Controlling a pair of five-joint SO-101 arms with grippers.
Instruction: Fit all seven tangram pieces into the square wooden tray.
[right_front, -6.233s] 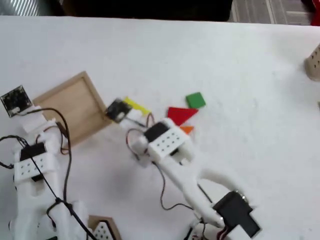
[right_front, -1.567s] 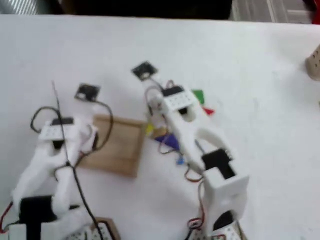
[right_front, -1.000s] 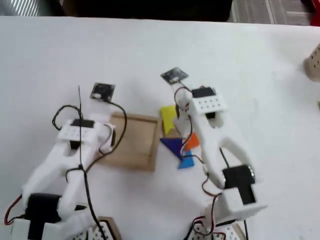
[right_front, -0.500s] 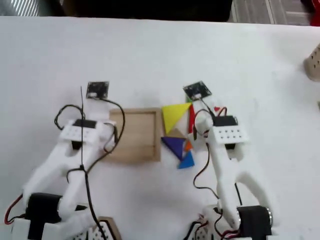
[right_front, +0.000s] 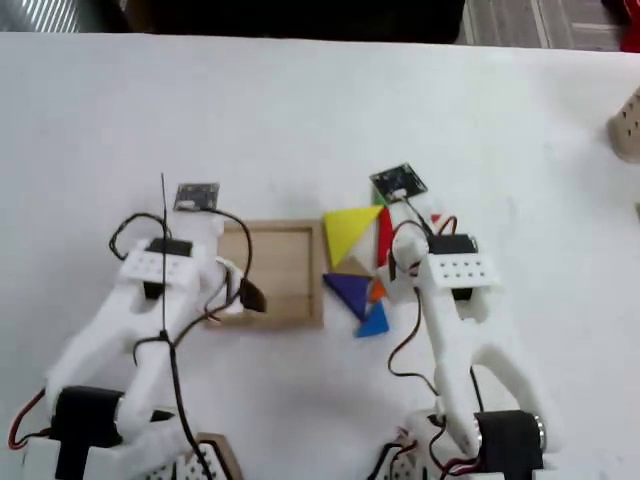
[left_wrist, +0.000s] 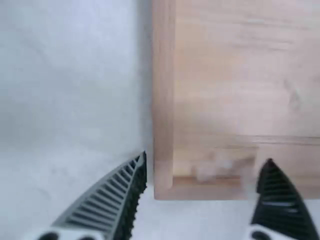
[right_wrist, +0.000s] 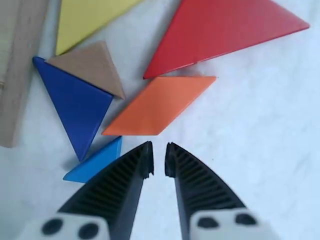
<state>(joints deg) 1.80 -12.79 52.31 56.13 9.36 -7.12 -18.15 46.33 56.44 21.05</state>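
The square wooden tray (right_front: 270, 262) lies flat with nothing inside it. My left gripper (left_wrist: 205, 162) is open at the tray's (left_wrist: 235, 75) near left corner, one jaw outside the rim and one over the floor. Just right of the tray lie a yellow triangle (right_front: 347, 231), red triangle (right_front: 385, 238), brown triangle (right_front: 346, 264), dark blue triangle (right_front: 350, 293), orange parallelogram (right_wrist: 160, 105) and light blue triangle (right_front: 373, 321). A sliver of green (right_front: 376, 208) shows beside the right wrist camera. My right gripper (right_wrist: 158, 150) is shut and holds nothing, just off the orange piece's near edge.
A beige perforated block (right_front: 627, 125) stands at the table's far right edge. A wooden block (right_front: 215, 455) sits between the arm bases at the front. White table stretches open behind the tray and pieces. Cables loop over both arms.
Earlier the tray was turned square and brought beside the gathered pieces as both arms swung. In the last half second the left gripper opened at the tray's near left corner; the right arm barely moved.
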